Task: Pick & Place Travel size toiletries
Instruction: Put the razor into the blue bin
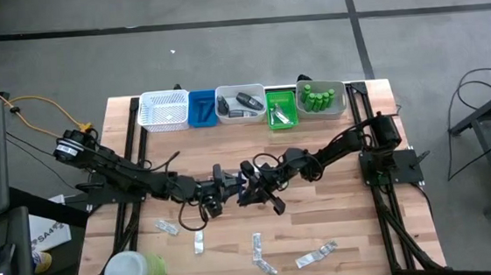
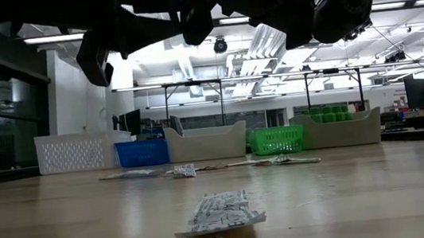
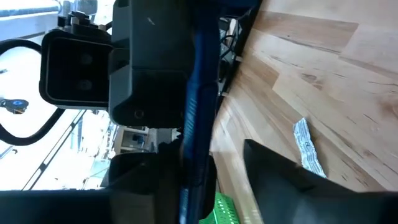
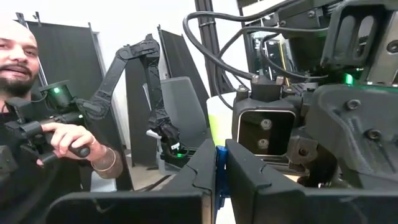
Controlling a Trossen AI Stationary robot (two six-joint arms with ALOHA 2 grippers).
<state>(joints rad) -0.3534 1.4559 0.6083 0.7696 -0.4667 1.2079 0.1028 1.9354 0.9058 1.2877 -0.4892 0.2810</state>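
- Both dark arms meet above the middle of the wooden worktop (image 1: 340,227) in the high view, the left gripper (image 1: 224,185) reaching in from nine o'clock and the right gripper (image 1: 251,183) from three o'clock.
- The right gripper is clamped shut on a thin blue razor (image 4: 219,177), whose edge shows as a blue strip between its two dark fingers in the right wrist view.
- The left wrist view shows the same blue razor (image 3: 194,118) running lengthwise just beside the left gripper's fingers; the left gripper's fingers are apart, but whether they are closing on the razor cannot be told.
- White printed flat sachets (image 1: 259,251) lie scattered across the six o'clock half of the worktop, well apart from both grippers; one sachet (image 2: 221,212) sits nearest the low camera.
- Along the twelve o'clock edge stand a white basket (image 1: 163,110), a blue tray (image 1: 201,108), a grey bin (image 1: 240,104) with dark oval pieces, a green tray (image 1: 281,107) and a bin of small green bottles (image 1: 317,96).
- A big green jar with a white lid (image 1: 135,271) stands at the seven o'clock corner.
- A person's hand (image 4: 71,142) grips a dark control handle in the room behind, seen from the right wrist.
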